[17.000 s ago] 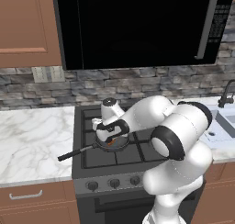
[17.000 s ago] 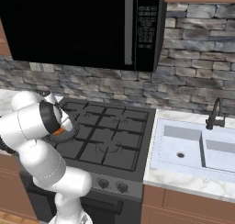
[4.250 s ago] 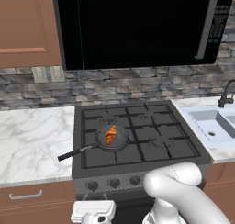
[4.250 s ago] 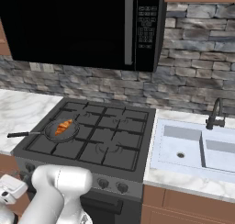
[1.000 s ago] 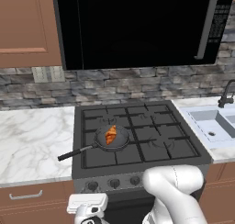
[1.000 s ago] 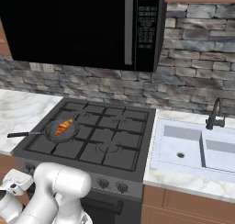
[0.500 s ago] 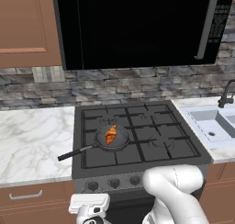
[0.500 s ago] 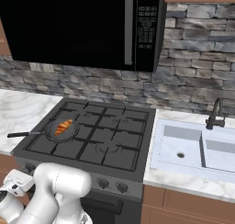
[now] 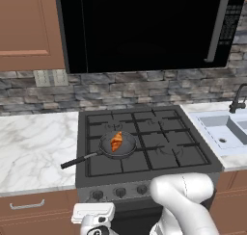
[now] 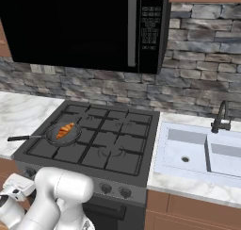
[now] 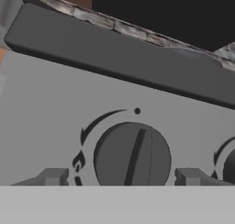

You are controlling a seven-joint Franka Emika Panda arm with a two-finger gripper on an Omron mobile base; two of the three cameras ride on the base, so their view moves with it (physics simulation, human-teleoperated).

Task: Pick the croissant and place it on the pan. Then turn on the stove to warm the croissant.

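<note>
— So, from the left: how many of each thing?

— One marble surface (image 9: 34, 147) to the left of the stove (image 9: 144, 145), one pan (image 9: 117, 146), one croissant (image 9: 116, 141), and one sink (image 9: 224, 133) at the far right. A single black microwave (image 9: 144, 27) hangs above. On the stove's front panel, in the left base view, three knobs show before the arm covers the rest.

— Where is the croissant?

— Lying in the pan, on the front-left burner. Its long axis runs from the pan's near-left side up toward the far right, the upper tip aimed at the back of the stove.

— And the pan's handle?

— Long and thin, pointing out to the left and toward the front, ending past the stove's left edge, over the marble surface.

— What about the end effector?

— Low down, in front of the stove's left knobs. In the hand view the end effector (image 11: 121, 176) has its two fingertips (image 11: 54, 176) set apart, one on each side of a round knob (image 11: 132, 154). The knob's ridge stands nearly upright, leaning a little to the right. Whether the tips touch the knob, I cannot tell.
</note>
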